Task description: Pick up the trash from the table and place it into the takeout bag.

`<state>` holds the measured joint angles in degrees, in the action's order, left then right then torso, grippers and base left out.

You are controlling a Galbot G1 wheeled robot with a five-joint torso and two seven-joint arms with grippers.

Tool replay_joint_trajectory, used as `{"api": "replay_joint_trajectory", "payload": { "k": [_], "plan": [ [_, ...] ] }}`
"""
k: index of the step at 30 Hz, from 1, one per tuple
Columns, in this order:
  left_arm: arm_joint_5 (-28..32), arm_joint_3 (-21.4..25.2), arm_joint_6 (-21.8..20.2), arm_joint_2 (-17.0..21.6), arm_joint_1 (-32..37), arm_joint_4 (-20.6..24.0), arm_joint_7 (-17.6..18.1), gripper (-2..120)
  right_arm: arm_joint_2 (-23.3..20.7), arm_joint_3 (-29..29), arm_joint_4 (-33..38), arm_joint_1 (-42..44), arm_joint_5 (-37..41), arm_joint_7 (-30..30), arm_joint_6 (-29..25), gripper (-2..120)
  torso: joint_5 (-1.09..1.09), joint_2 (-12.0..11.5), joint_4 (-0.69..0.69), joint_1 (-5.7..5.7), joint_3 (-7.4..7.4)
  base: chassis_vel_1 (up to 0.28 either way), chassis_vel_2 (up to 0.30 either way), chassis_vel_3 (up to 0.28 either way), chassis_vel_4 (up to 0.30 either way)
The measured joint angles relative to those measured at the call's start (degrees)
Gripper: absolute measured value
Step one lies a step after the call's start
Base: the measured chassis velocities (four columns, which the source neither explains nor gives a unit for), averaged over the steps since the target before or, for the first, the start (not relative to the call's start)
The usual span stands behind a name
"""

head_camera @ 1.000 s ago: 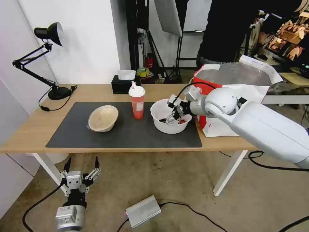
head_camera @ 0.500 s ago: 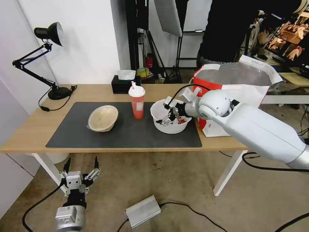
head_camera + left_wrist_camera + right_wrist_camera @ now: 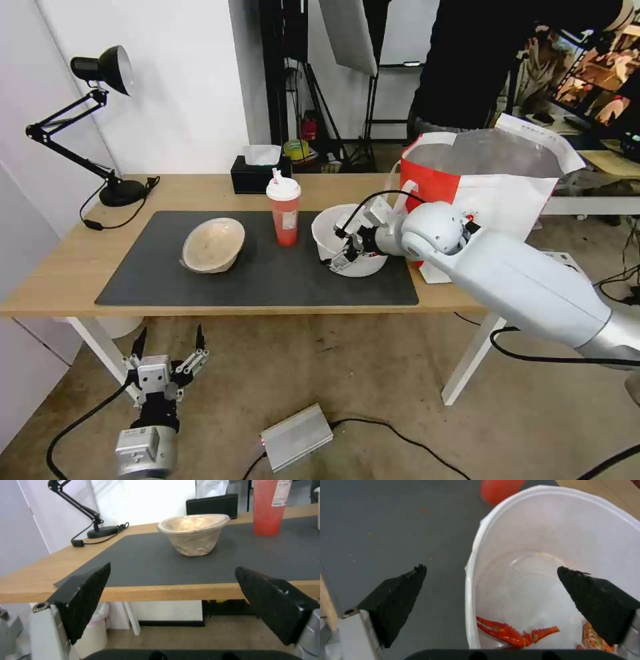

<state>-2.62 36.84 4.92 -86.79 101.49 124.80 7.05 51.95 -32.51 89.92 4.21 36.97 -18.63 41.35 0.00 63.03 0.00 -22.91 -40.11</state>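
On the light-wood tabletop (image 3: 200, 193) by a white wall, a dark grey mat (image 3: 267, 280) is laid, and the white bowl (image 3: 323, 230) on it is straddled at its near rim by the spread right pincer (image 3: 340, 257), one finger inside, one outside.

The right arm (image 3: 520, 280) is smooth glossy white with a rounded joint and a looping black cable. Both grippers carry black, ridged, wedge-shaped fingertips (image 3: 396, 597) on silvery mounts.

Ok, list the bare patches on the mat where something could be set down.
Free: left of the beige bowl, and the front strip of the dark mat. Crowded: between the red cup and the white bowl, where the right gripper straddles the rim.
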Motion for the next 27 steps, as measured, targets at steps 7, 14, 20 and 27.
{"api": "replay_joint_trajectory", "payload": {
  "k": [7,14,20,27],
  "plan": [
    [0.0,0.0,0.0,0.1,0.0,-0.1,0.0,100,-0.1,0.0,-0.2,0.5,-0.1,0.5,0.0,100,0.00,0.0,0.00,0.00,0.00,0.000,0.000,0.000,0.000],
    [0.0,-0.2,0.1,0.0,0.1,-0.3,0.0,100,-0.1,0.0,-1.1,1.3,-0.3,1.1,0.0,100,0.00,0.0,0.00,0.00,0.00,0.000,0.000,0.000,0.000],
    [0.0,-0.1,0.2,0.1,0.0,-0.4,0.0,100,-0.3,0.0,-1.7,1.4,-0.4,1.2,0.0,100,0.00,0.0,0.00,0.00,0.00,0.000,0.000,0.000,0.000],
    [-0.1,-0.2,0.2,0.0,0.0,-0.5,0.0,100,-0.1,0.0,-2.4,1.5,-0.6,1.2,-0.1,100,0.00,0.0,0.00,0.00,0.01,0.000,0.000,0.000,0.000]
  ]
}}
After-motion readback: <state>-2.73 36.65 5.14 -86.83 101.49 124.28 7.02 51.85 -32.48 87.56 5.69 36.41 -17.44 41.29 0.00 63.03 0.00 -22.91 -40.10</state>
